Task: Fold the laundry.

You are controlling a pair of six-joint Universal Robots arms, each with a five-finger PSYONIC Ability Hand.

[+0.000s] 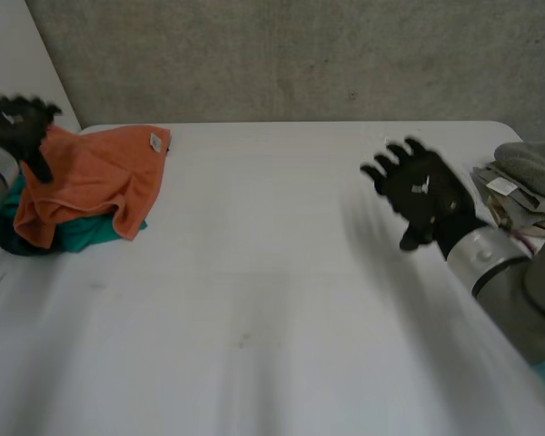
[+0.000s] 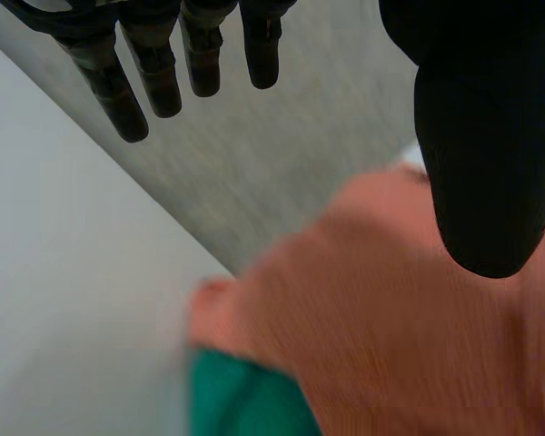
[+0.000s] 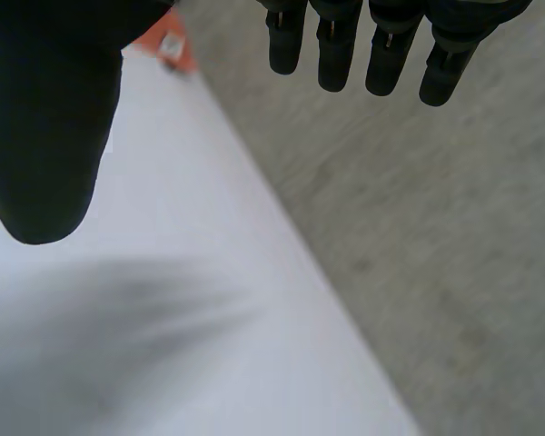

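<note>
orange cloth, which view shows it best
The head view: the whole orange cloth shows, heaped on a teal cloth. The left wrist view gives a close part under the left hand; the right wrist view, one far corner.

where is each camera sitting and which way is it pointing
Head view: behind and between the arms, looking down at the white table; shows the left hand by the orange cloth and the right hand raised over the table.
Left wrist view: on the left wrist, looking along the palm at the orange cloth lying over a teal cloth; its own straight fingers and thumb show.
Right wrist view: on the right wrist, facing across the table; its own open hand shows.
Shared: all three show the orange cloth.
</note>
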